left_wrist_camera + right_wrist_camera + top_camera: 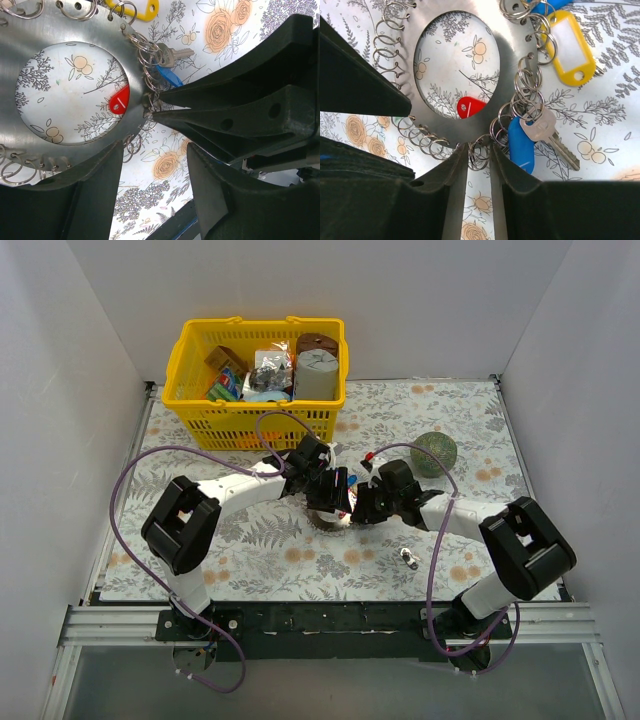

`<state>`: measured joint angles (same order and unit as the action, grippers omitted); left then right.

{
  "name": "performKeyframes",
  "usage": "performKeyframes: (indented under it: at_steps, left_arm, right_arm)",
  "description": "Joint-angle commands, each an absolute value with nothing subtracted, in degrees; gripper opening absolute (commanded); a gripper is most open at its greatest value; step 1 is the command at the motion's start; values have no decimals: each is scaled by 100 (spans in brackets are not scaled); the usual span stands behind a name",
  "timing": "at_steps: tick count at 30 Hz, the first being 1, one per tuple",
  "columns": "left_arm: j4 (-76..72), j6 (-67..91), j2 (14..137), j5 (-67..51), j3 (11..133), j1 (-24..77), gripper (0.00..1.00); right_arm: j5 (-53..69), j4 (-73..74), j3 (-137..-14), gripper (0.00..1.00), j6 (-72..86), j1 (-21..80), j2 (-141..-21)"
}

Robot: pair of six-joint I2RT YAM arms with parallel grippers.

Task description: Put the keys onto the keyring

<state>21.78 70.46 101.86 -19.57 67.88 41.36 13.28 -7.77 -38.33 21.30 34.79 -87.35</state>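
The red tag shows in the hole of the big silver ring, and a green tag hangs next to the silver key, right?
Not quite. The tag beside the silver key is a blue tag, not green; the right wrist view shows it. The red tag does show in the hole of the keyring.

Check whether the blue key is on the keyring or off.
On: the blue tag and silver key hang from split rings chained to a hole in the rim of the keyring.
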Motion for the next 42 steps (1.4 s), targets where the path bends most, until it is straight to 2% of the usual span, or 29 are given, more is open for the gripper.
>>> performKeyframes:
  at_steps: [1,8,13,18,22,24,28,36,42]
  left_arm:
    - [2092,6970,9773,-1978,6724,4113,52]
    - [1969,6987,9729,-2048,6610,4113,53]
    - [1951,6987,9738,-2065,6601,4096,53]
    - [1942,6970,9773,-2092,6627,4096,52]
    - [1934,6979,9756,-2118,6627,4096,52]
    - [1916,6987,9756,-2127,6618,4096,52]
    - [1916,6987,9730,-2136,6583,4096,52]
    - [1916,6987,9651,-2127,6530,4104,52]
    - [1925,6979,9606,-2109,6486,4096,52]
  right_arm:
    - [1160,-633,-3955,34,2127,3445,-8473]
    - [1152,-571,-3657,48,2232,3445,-7789]
    - [1212,-589,-3288,53,2460,3410,-7305]
    - [1766,-904,-2788,54,2689,3410,-7286]
    - [1951,-1502,-2409,62,3023,3401,-7268]
    - [1977,-1845,-2295,63,3216,3410,-7312]
    - [1908,-2495,-2040,62,3585,3419,-7558]
    - [1776,-3541,-1837,49,4411,3366,-8349]
    - [1389,-3832,-1723,48,4702,3235,-8420]
